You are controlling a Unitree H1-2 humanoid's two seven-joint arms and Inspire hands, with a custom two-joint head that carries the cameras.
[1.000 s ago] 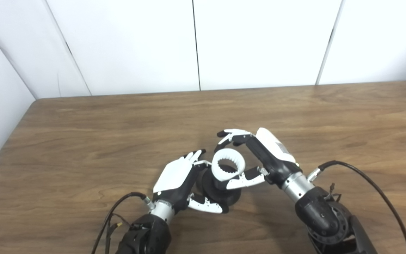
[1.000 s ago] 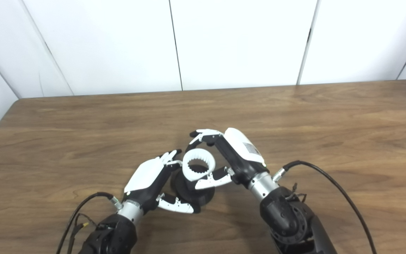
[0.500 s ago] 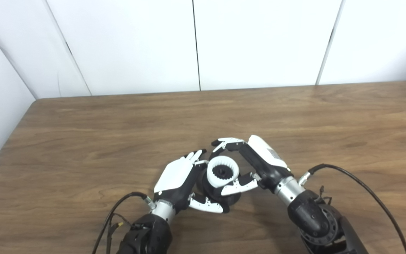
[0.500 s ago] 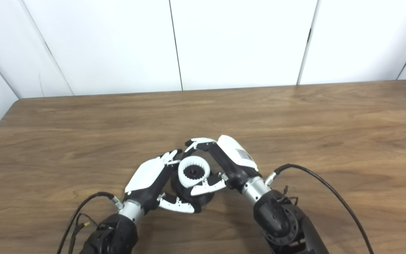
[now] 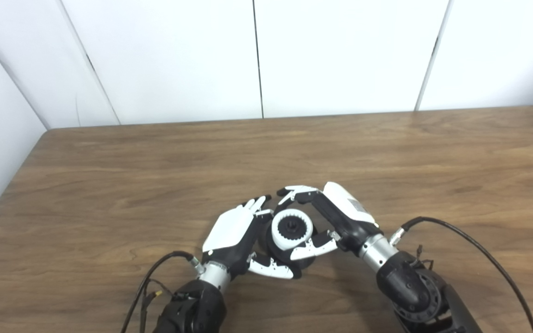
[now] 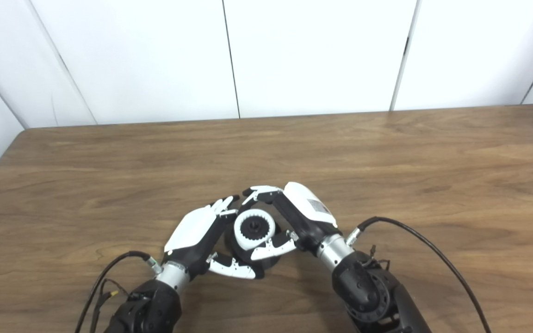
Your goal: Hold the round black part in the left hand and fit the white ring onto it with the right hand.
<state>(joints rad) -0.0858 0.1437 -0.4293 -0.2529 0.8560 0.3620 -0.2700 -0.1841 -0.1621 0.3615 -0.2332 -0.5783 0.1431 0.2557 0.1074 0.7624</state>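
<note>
Over the last second the right hand [image 5: 336,217], clamped on the toothed white ring [image 5: 292,230], has lowered it around the hub of the round black part [image 5: 294,259] gripped by the left hand [image 5: 234,233], so seating seems nearly complete.

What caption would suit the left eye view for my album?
Right hand lowers white ring onto round black part gripped by left hand.

I see toothed white plastic ring [image 5: 291,230] seated around hub of round black plastic part [image 5: 289,259], tilted toward me.
</note>
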